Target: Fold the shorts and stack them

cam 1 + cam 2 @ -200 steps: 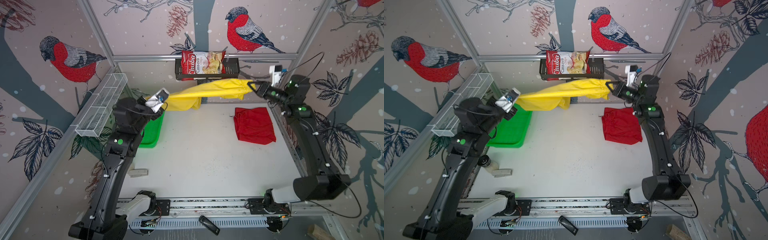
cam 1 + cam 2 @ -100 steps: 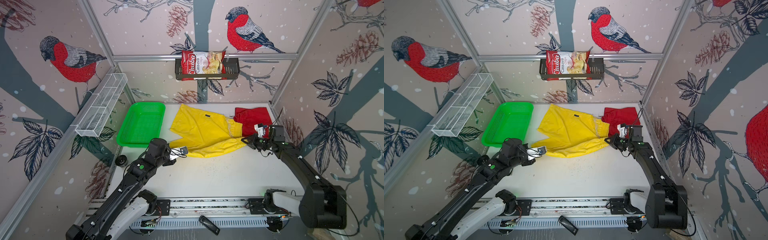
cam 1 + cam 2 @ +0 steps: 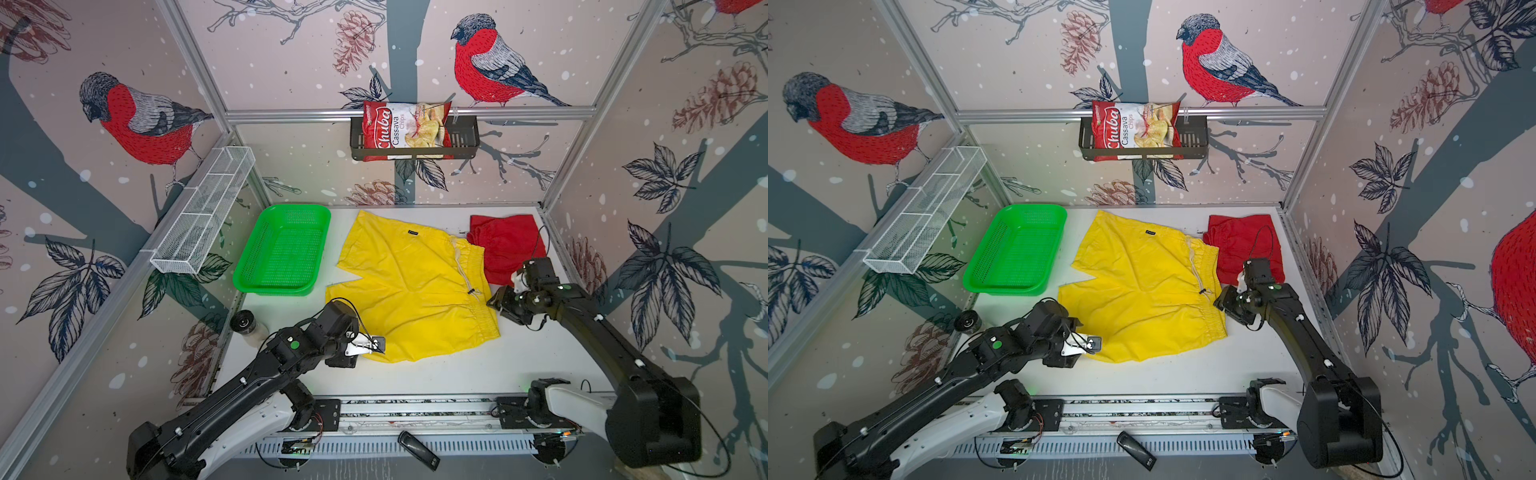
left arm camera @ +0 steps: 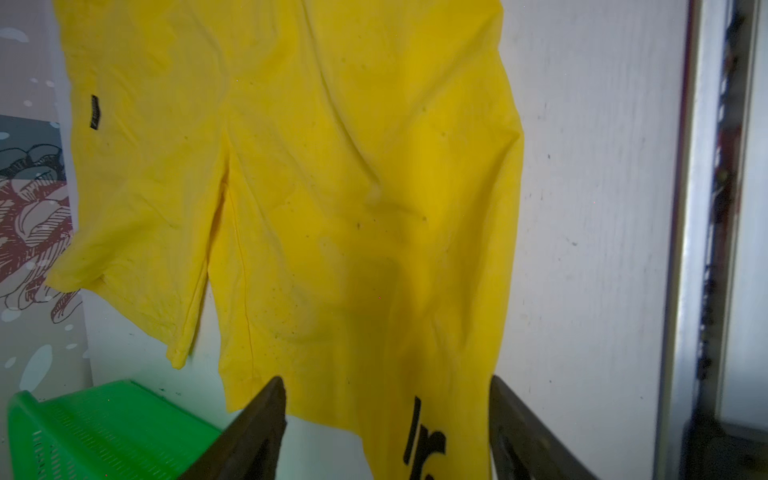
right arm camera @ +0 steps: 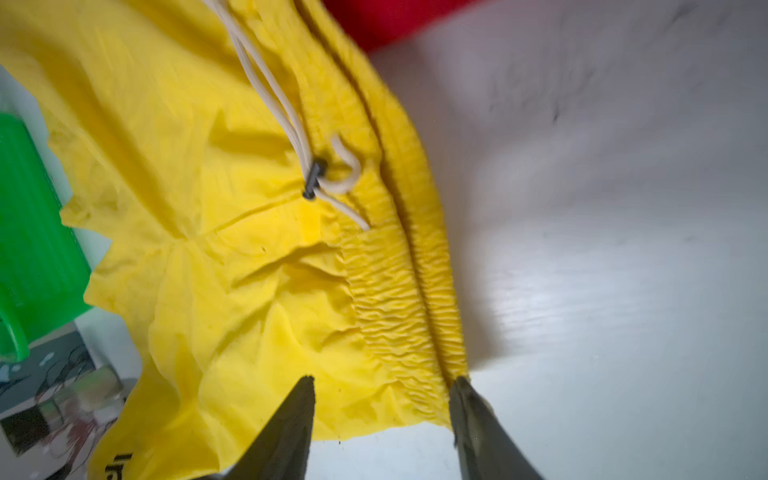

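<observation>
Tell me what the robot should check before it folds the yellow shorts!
1. The yellow shorts lie spread flat on the table: ok, only small wrinkles.
2. The left gripper is open, not pinching cloth: ok.
3. The right gripper is open: ok.
4. The yellow shorts lie apart from the red shorts: not ok, their edges meet.
5. The drawstring is tucked away: not ok, it lies loose on the front.
</observation>
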### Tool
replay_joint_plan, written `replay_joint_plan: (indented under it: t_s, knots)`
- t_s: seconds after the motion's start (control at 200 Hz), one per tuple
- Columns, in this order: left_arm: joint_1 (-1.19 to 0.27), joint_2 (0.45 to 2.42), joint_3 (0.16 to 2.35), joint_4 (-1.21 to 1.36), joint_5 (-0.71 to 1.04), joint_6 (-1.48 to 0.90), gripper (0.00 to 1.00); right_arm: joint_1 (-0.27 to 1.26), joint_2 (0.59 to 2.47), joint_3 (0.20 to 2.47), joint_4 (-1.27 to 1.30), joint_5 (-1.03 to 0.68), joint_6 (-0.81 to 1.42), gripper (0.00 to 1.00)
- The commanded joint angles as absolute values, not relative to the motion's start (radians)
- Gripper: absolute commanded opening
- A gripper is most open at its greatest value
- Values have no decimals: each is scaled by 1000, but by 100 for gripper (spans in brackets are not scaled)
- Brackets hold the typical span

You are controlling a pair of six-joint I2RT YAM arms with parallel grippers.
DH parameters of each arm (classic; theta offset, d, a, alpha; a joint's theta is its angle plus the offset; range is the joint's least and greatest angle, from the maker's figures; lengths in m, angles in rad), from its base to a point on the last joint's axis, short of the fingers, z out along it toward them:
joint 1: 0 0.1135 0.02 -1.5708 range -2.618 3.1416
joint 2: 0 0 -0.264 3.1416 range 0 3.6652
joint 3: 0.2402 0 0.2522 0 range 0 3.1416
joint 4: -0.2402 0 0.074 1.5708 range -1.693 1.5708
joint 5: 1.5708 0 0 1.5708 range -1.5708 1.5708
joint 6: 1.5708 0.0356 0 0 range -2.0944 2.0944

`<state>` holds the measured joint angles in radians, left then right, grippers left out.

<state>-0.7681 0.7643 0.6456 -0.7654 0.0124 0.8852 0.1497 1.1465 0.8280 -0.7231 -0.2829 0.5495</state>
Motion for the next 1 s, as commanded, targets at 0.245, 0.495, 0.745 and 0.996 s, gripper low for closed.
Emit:
replay_joint_plan:
  t_s: [0.245, 0.495, 0.745, 0.996]
  knots:
    - [-727, 793, 692, -589, 133, 580, 77, 416, 1195, 857, -431, -258, 637, 51]
    - [-655, 906, 747, -384, 153, 282, 77, 479, 1365, 723, -185, -300, 696, 49]
    - [-635, 1209, 904, -376, 77, -37, 71, 426, 1372, 541, -158, -262, 724, 49]
    - [-514, 1270, 871, -363, 68, -218, 65, 358, 1206, 445, -285, -228, 711, 50]
